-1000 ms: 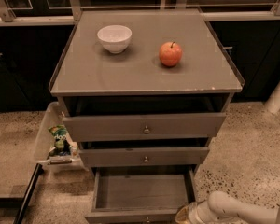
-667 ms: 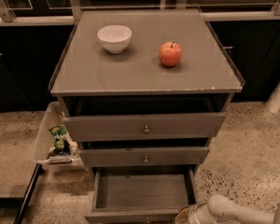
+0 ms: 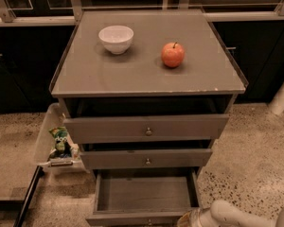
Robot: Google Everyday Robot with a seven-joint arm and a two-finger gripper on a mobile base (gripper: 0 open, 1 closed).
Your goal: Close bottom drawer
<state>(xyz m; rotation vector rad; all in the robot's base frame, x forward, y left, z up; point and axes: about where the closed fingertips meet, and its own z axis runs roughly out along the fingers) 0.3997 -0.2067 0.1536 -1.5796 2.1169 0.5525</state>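
The bottom drawer [image 3: 144, 195] of the grey three-drawer cabinet stands pulled far out, its inside bare. Its front panel [image 3: 132, 218] lies at the picture's lower edge, its knob cut off by the edge. My white arm [image 3: 232, 215] comes in from the lower right. My gripper [image 3: 189, 219] sits at the right end of the drawer's front, partly cut off by the frame.
The top drawer [image 3: 146, 126] and middle drawer [image 3: 146, 159] are each slightly open. A white bowl [image 3: 116, 38] and a red apple [image 3: 173, 55] sit on the cabinet top [image 3: 85, 74]. A clear bin [image 3: 45, 141] with a green packet [image 3: 60, 141] stands at the left. Speckled floor surrounds.
My arm and gripper have shifted slightly downward at the drawer's right front corner. The drawer looks as far out as before.
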